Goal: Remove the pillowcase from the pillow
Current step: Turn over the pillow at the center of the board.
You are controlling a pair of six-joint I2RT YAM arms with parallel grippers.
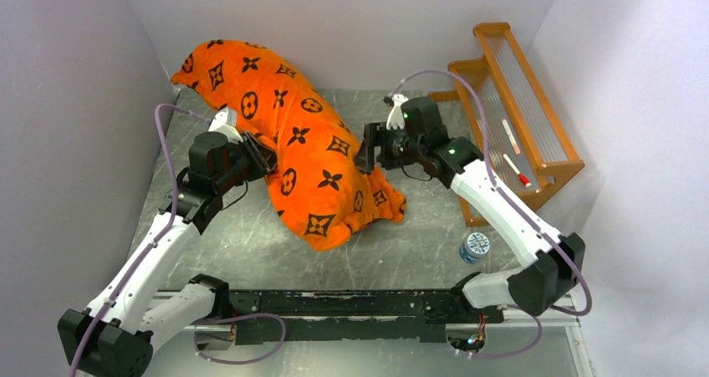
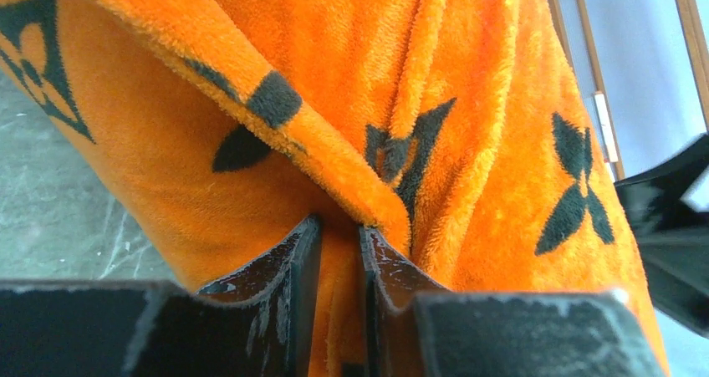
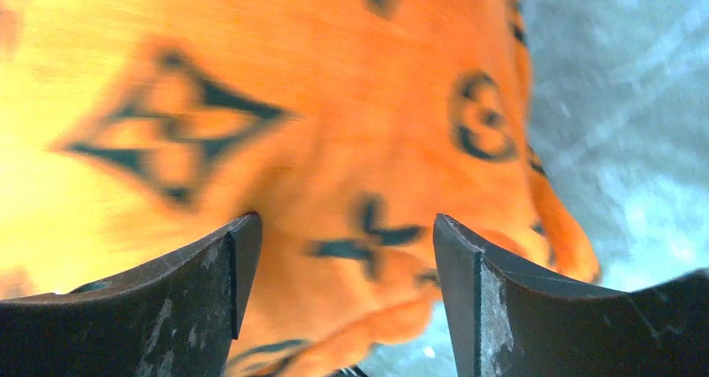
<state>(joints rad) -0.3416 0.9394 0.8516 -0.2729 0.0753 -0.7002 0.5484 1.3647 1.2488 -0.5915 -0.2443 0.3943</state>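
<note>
From above, the pillowcase (image 1: pixel 284 135) lies plump on the table (image 1: pixel 251 243), left of the wooden rack (image 1: pixel 518 101). The left gripper (image 1: pixel 263 155) meets its side away from the rack; only the left wrist view shows the jaws narrowed onto a pinched fold. The right gripper (image 1: pixel 368 147), on the rack-facing side, stands wide in its wrist view, gripping nothing.

Through the left wrist camera I see my left gripper (image 2: pixel 341 235) pinching a fold of the orange pillowcase (image 2: pixel 468 84), its two black fingers nearly together with plush fabric between them. The grey marbled table (image 2: pixel 50 218) shows at the left. A wooden rack (image 2: pixel 689 17) crosses the upper right corner.
</note>
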